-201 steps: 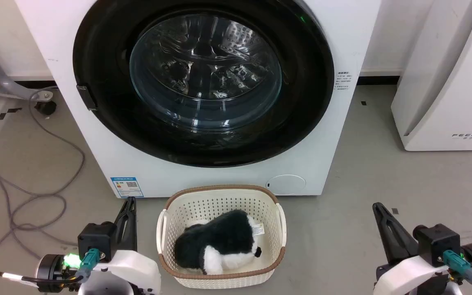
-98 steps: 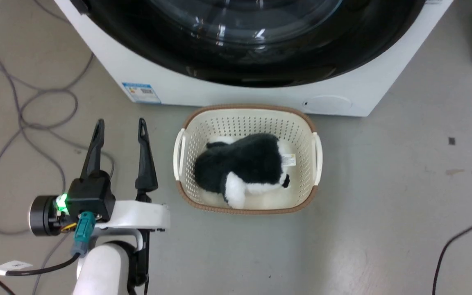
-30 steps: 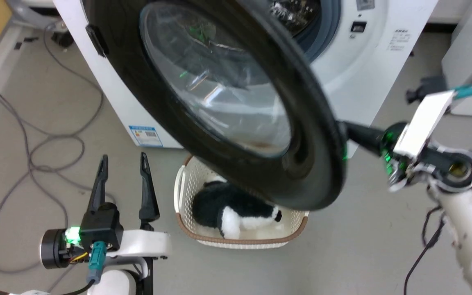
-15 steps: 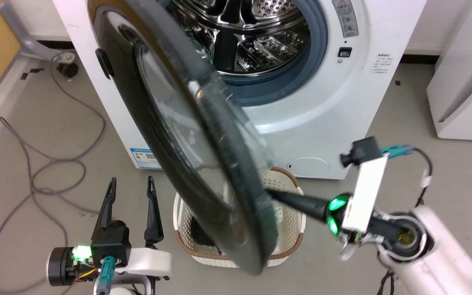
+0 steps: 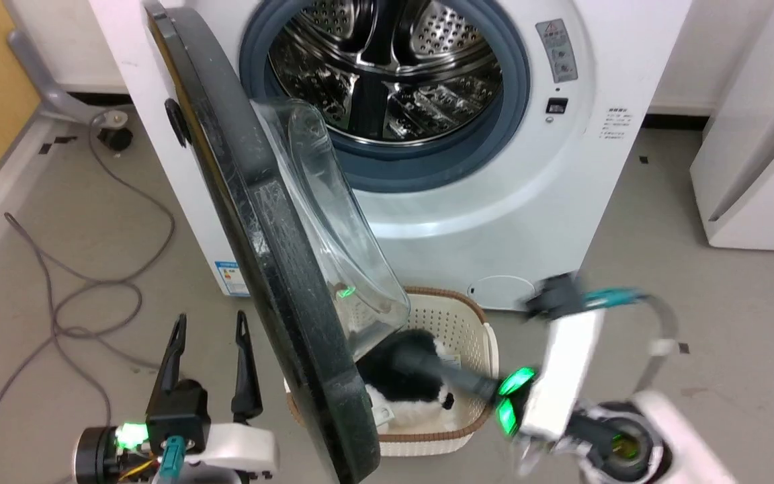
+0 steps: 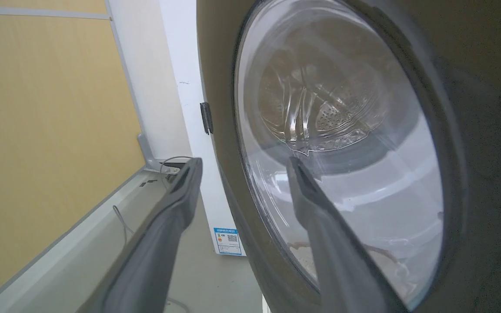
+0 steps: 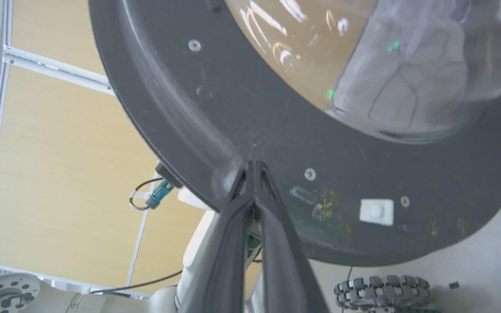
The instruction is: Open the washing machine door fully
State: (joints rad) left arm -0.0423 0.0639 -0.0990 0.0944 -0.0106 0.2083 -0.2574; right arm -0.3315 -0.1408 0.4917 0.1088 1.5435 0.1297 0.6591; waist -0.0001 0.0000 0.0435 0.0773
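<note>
Against matte inner rim of round washing machine door [image 7: 168, 87] | right gripper [image 7: 253, 167] pinched closed | left gripper [image 5: 210, 319] spread, empty

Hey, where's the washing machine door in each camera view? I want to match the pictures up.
Head view: the washing machine door is edge-on, a black band slanting from upper left to bottom centre.
Left wrist view: its outer face spans from the centre to the right edge.
Right wrist view: its dark inner face arcs from the upper left through the centre to the right edge.
Shared landmark: the clear glass bowl, right of the band, mid-frame, and top right.
</note>
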